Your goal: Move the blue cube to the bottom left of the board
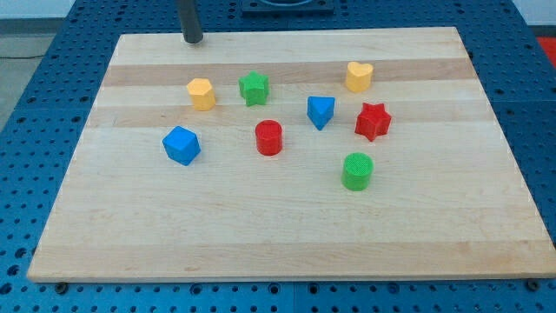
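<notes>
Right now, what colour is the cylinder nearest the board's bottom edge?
Green. The green cylinder shows clearly in the camera view, below the red star.

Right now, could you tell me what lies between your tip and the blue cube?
The yellow block is between my tip and the blue cube, camera view shows.

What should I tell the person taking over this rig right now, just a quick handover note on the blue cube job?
My tip sits at the board's top edge, toward the view's left, touching no block.
The blue cube lies left of centre, below the yellow block and left of the red cylinder.
Done: nothing visible yet; the cube is not in the bottom left corner.
Left: bring the tip round to the cube's upper right side, then push it down and left across the wooden board. That path looks free of other blocks.
</notes>
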Controlling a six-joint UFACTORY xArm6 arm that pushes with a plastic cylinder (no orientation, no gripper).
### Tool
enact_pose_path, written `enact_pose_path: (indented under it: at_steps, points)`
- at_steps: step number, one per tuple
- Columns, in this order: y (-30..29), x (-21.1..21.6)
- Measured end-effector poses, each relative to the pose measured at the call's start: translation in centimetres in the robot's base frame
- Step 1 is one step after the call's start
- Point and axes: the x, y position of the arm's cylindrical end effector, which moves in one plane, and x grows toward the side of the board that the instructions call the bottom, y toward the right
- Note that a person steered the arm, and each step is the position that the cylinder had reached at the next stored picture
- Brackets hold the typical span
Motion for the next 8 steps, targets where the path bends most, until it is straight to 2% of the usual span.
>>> enact_pose_path:
  at_steps: [3, 8]
  points:
    - [0.1, 0.2]
    - [-2.4, 10.2]
